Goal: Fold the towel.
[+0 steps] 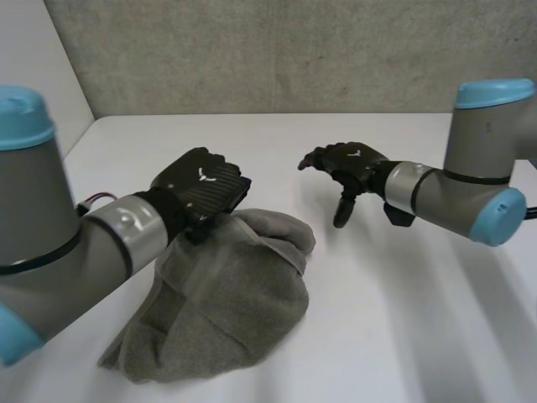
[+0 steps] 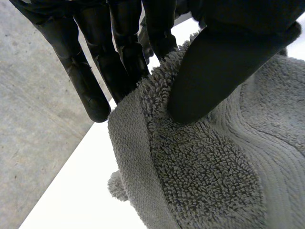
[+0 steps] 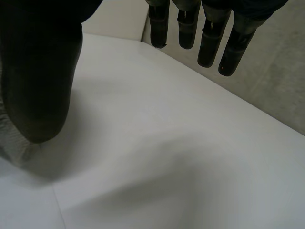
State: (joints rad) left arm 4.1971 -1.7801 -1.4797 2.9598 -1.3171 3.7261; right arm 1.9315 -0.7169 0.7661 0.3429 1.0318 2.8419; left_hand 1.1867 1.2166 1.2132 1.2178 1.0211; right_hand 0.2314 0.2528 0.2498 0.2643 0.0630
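Towel pinched at its edge by left robot hand; right robot hand relaxed, empty.

White table w/ smooth matte top. Grey rough wall, concrete-looking, runs along its far edge. Plain white panel at table's L side, meets grey wall at corner.

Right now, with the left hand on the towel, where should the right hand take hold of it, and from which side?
Probably the rounded fold at the far right of the towel, nearest the open right hand, coming down from the right over bare table. The towel lies bunched, with no flat corner showing, and the left hand pinches its hemmed far edge, so that bulge is free.
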